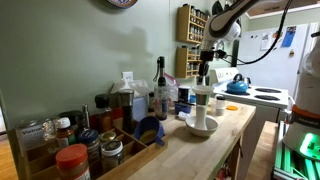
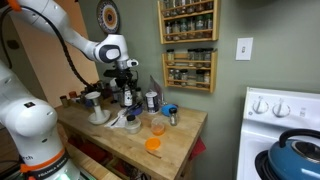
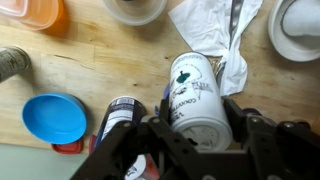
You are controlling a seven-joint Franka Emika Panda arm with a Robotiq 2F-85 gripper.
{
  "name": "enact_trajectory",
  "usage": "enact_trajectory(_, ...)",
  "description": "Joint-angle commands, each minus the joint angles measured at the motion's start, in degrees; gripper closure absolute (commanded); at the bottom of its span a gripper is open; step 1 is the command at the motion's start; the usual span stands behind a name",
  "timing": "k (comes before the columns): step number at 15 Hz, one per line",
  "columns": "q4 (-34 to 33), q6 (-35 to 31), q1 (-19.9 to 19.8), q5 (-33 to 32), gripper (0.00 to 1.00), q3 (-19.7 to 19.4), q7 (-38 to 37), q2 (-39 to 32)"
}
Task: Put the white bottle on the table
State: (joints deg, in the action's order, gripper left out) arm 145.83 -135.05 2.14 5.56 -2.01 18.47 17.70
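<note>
The white bottle [image 3: 195,85] has a printed label and a shaker top, and it fills the middle of the wrist view. My gripper [image 3: 198,108] is shut on it, with a finger pressed against each side. Below it I see the light-wood table [image 3: 90,70]. In both exterior views the gripper [image 1: 205,68] [image 2: 127,88] hangs above the table [image 1: 236,124] [image 2: 182,135], beside the white cup [image 1: 201,112] stacked on a white bowl. The bottle is too small to make out there.
On the table below are a blue lid [image 3: 55,118], a dark can [image 3: 120,122], a crumpled white cloth [image 3: 212,32], a white plate [image 3: 300,25] and an orange container [image 3: 35,12]. A dark glass bottle [image 1: 160,85] and jars stand against the wall. The white stove [image 2: 285,120] is beyond the table's end.
</note>
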Motion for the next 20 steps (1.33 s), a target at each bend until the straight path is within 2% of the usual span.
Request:
enact_trajectory(1,0.56,-1.99,-0.70,-1.83,0.69,-0.31,-2.16,-4.62)
enact_trajectory(3,0.48,-1.28,-0.15,2.72,0.69,-1.94,0.51,-5.99)
enact_trajectory(4,0.08,-0.66,-0.34,0.26,0.44,-0.72,-0.99,-5.05)
enact_trajectory(7,0.04,-0.66,-0.57,1.32,0.44,-1.42,-0.48,-6.57)
enact_trajectory(8,0.03,-0.66,-0.57,1.39,0.69,-1.43,-0.48,-6.58)
enact_trajectory(12,1.27,-9.48,-2.94,-6.12,0.69,0.07,-11.42,-8.87)
enact_trajectory(15,1.64,-10.32,-4.22,-11.66,0.69,0.20,-17.60,-10.32)
enact_trajectory(20,3.62,-13.90,-3.41,-9.43,0.69,-0.04,-16.88,-11.09)
